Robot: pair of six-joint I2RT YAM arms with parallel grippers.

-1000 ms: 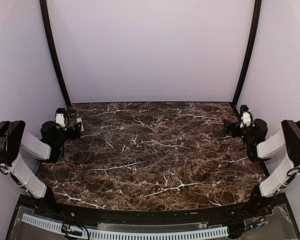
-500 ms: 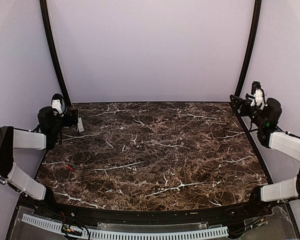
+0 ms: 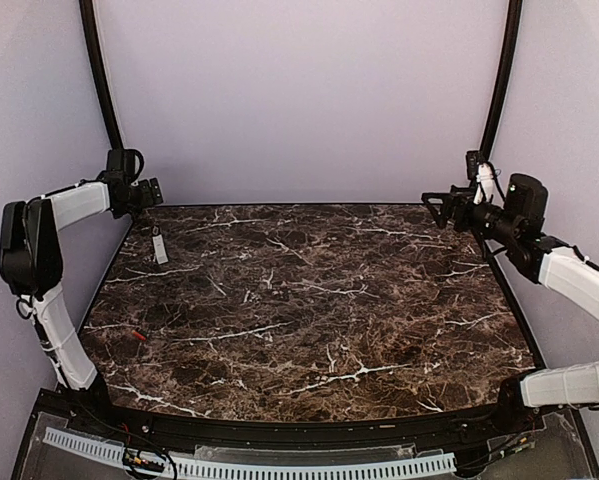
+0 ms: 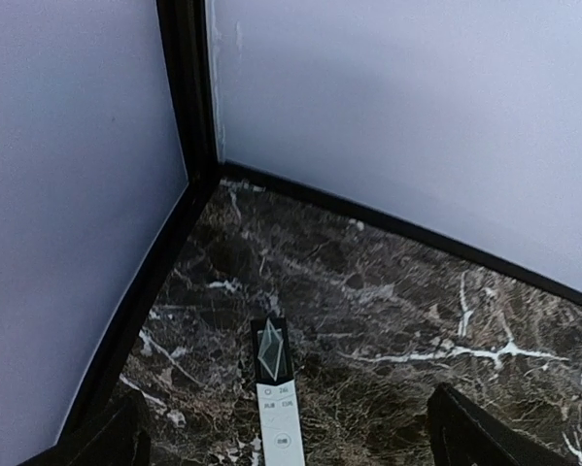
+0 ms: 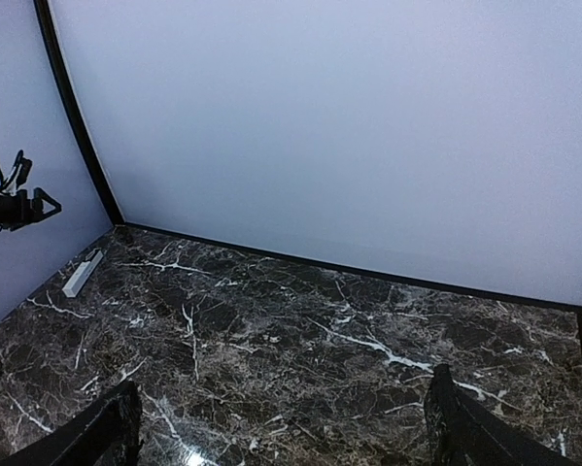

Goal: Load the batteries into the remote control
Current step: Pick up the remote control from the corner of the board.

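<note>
The remote control [image 3: 159, 248] lies flat on the bench [image 3: 309, 300]. The left hand [image 3: 147, 192] hangs above it, released and empty. The right hand [image 3: 437, 208] is well apart from it, also released. A red battery [image 3: 139, 336] lies near the remote.

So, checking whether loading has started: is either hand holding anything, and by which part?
Nothing is held. The left hand and right hand are both open and empty; the remote control lies on the table, a red battery too.

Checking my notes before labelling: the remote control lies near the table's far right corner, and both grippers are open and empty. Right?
No: the remote control lies near the table's far left corner, as the top external view shows. The left gripper and right gripper are indeed open and empty.
</note>
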